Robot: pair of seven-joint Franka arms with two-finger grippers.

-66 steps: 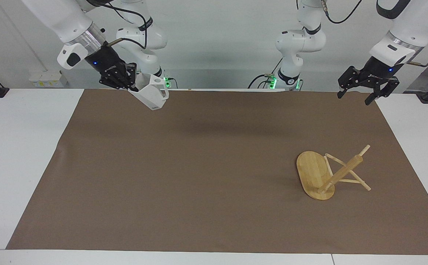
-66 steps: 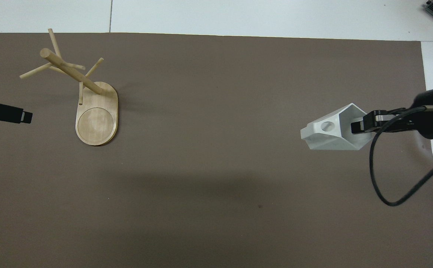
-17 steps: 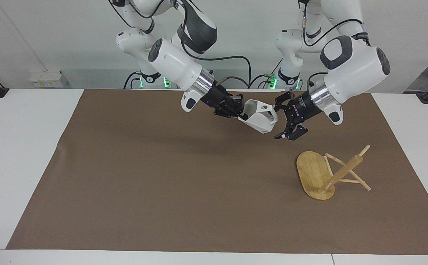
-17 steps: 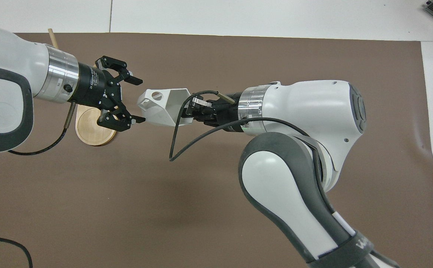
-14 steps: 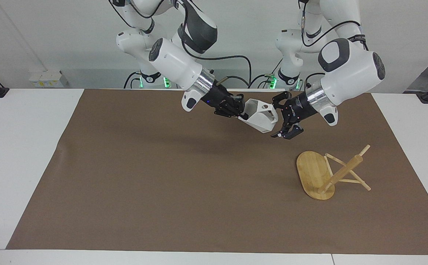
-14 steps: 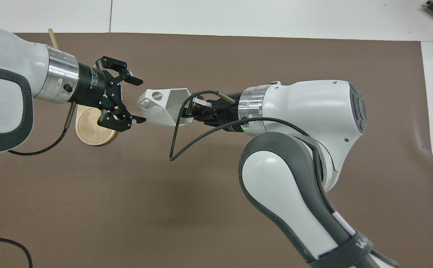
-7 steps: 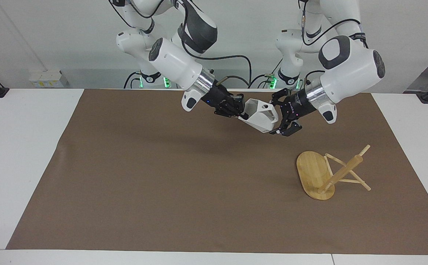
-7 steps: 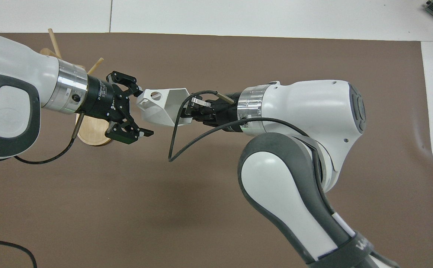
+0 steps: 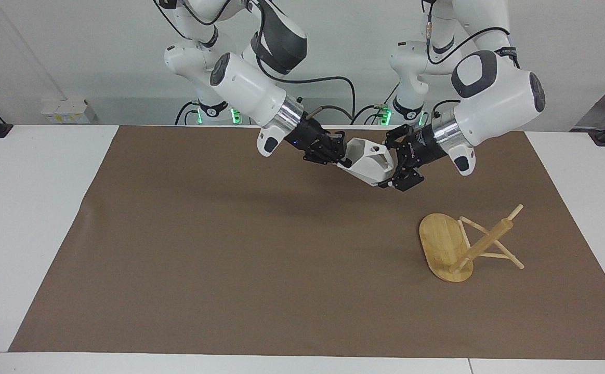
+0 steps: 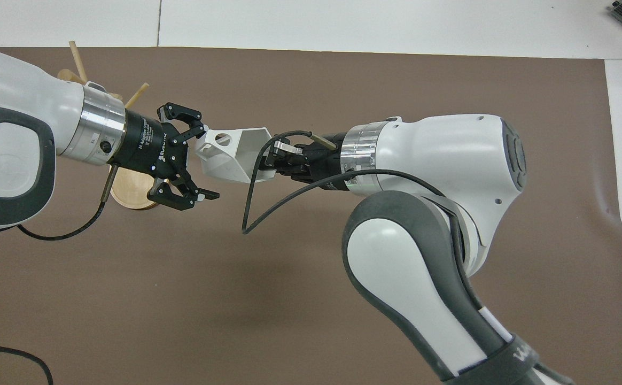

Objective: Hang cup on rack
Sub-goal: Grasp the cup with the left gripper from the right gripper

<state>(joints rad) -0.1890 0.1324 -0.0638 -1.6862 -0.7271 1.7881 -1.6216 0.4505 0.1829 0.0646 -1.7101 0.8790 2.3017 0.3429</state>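
White and faceted, the cup (image 9: pixel 369 162) hung in the air over the brown mat (image 9: pixel 229 249), its rim pinched by the clenched right gripper (image 9: pixel 336 152) with the base presented to the left arm. Spread wide around that base, the left gripper (image 9: pixel 392 163) looked ready to take it, since the bamboo rack (image 9: pixel 456 244) stood at the left arm's end.

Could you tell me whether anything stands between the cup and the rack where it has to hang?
No loose thing does. The cup is in the air over the mat, gripped by the shut right gripper. Only the open left gripper, at the cup's base, is on the side toward the rack, which stands alone.
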